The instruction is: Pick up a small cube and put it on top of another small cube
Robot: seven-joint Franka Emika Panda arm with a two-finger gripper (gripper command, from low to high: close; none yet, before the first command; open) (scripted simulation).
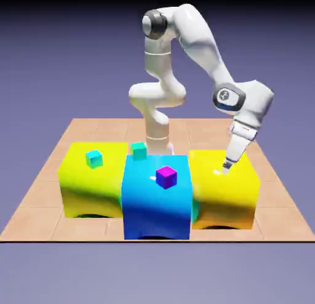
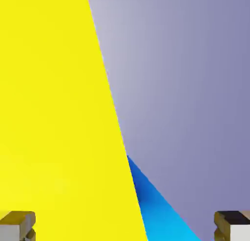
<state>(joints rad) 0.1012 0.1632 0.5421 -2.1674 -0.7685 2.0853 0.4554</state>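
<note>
- A white robot arm reaches down to the big yellow block (image 1: pixel 224 186) on the exterior view's right.
- Its hand (image 1: pixel 226 168) points downward with the tips at or just above that block's top surface; contact cannot be told.
- In the hand view, the two grey fingertips (image 2: pixel 17 225) sit far apart at the bottom corners with nothing between them, so the hand is wide and holds nothing.
- That same view is filled on one side by yellow, with a blue wedge and the plain violet backdrop on the other.
- Three big blocks stand in a row on the tiled bench (image 1: pixel 37 198): a second yellow block (image 1: pixel 89 186) on the exterior view's left and a blue block (image 1: pixel 157 204) in the middle.
- A purple small cube (image 1: pixel 166 176) rests on the blue block.
- A cyan small cube (image 1: pixel 93 158) rests on the left yellow block.
- A teal small cube (image 1: pixel 139 151) sits on top of the blue block, at its back edge.
- The red small cube does not show in either view, so its place cannot be told.
</note>
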